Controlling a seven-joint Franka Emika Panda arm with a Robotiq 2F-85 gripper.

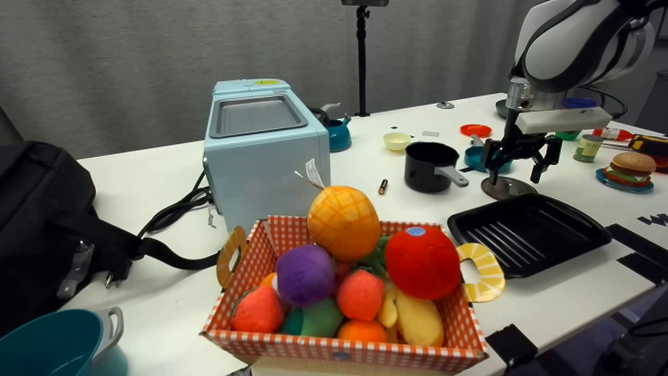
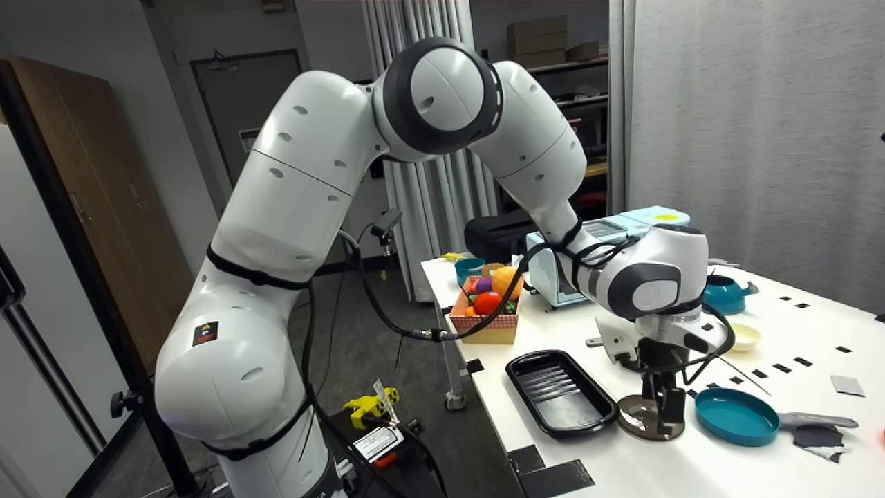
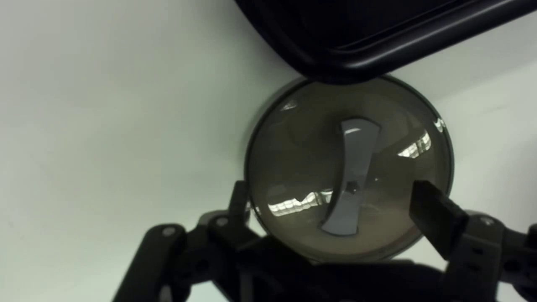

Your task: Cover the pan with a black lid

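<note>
The pan, a small deep black pot (image 1: 431, 166) with a grey side handle, stands upright and uncovered on the white table in an exterior view. The robot arm mostly hides it in an exterior view, where a grey handle end (image 2: 593, 342) shows. The lid (image 3: 302, 159) is round, dark-tinted and see-through, with a dark rim and a grey bar handle (image 3: 354, 167). It lies on the table in both exterior views (image 1: 503, 189) (image 2: 637, 418). My gripper (image 3: 331, 188) points down over the lid, open and empty, its fingers apart on either side of the bar handle. It also shows in both exterior views (image 1: 515, 176) (image 2: 662, 401).
A black grill tray (image 1: 527, 235) lies against or just over the lid's edge. A teal frying pan (image 2: 737, 416) is close on the gripper's other side. A fruit basket (image 1: 344, 347), light blue oven (image 1: 269, 172), pale yellow bowl (image 1: 397, 141) and toy burger (image 1: 630, 169) stand around.
</note>
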